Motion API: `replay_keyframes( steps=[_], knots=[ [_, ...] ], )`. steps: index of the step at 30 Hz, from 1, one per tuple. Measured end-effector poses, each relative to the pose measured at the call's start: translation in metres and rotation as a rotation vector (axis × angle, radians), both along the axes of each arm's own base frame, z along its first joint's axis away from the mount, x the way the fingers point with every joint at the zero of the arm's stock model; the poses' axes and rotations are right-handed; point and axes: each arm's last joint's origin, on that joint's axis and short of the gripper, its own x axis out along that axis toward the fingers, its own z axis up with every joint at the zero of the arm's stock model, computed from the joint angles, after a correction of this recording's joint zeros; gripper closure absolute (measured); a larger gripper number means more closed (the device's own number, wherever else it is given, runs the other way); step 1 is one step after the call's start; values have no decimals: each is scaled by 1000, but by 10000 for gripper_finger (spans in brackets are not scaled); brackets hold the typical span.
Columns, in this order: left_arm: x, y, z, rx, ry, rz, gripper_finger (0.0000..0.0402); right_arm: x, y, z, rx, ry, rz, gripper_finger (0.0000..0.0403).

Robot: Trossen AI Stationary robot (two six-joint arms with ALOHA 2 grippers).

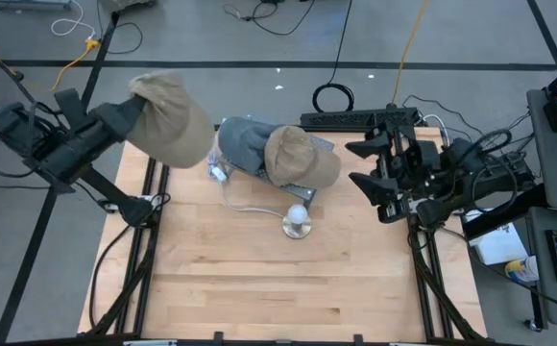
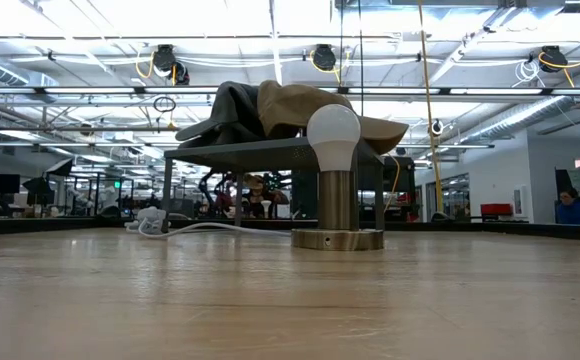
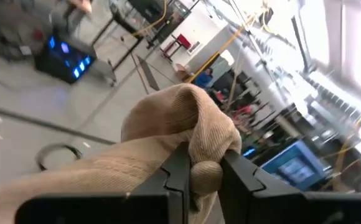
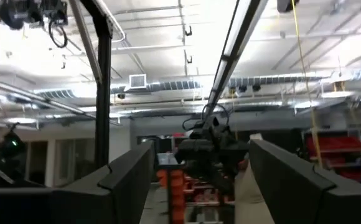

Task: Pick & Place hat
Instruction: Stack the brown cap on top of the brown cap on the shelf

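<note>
A tan corduroy hat (image 1: 171,120) hangs in the air over the table's far left corner, with my left gripper (image 1: 136,108) shut on it; in the left wrist view the hat (image 3: 168,124) fills the space ahead of the gripper (image 3: 206,177). A grey hat (image 1: 243,144) and another tan hat (image 1: 301,156) lie on top of a small grey stand (image 2: 270,152) at the table's far middle. My right gripper (image 1: 363,165) is raised to the right of the stand, open, with nothing between its fingers (image 4: 131,180). My left gripper pinches a bunched fold of the tan hat's cloth (image 3: 206,163) between its two fingers (image 3: 179,177). The fingers come level from the table's left. The hat is lifted clear of the table and bulges out past the fingertips toward the stand.
A lamp with a white bulb (image 1: 298,221) on a round metal base stands just in front of the stand, its white cord (image 1: 245,204) trailing left to a plug (image 1: 218,173). The wooden tabletop (image 1: 278,288) is bare nearer the front edge.
</note>
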Motion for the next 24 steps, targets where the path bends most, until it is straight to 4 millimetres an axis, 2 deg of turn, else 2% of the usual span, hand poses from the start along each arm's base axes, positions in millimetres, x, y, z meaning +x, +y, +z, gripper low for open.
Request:
replay_keyframes(
  steps=[4, 7, 13, 17, 21, 24],
  knots=[
    [3, -5, -1, -62, -97, -21, 350, -2, 0, 1, -53, -8, -34, 149],
    [11, -11, 0, 43, -89, -88, 350, -2, 0, 1, -109, -5, -57, 149],
    [25, -24, -3, 303, -89, -283, 350, -2, 4, 0, -191, -20, 32, 149],
    [40, -27, -12, 386, -116, -450, 350, -1, 4, -1, -193, -15, 36, 149],
    [58, -24, -25, 372, -96, -590, 350, -1, 4, -1, -179, -13, 44, 149],
    [67, -13, -33, 303, -89, -631, 350, -2, 4, 0, -141, -6, 71, 149]
  ],
)
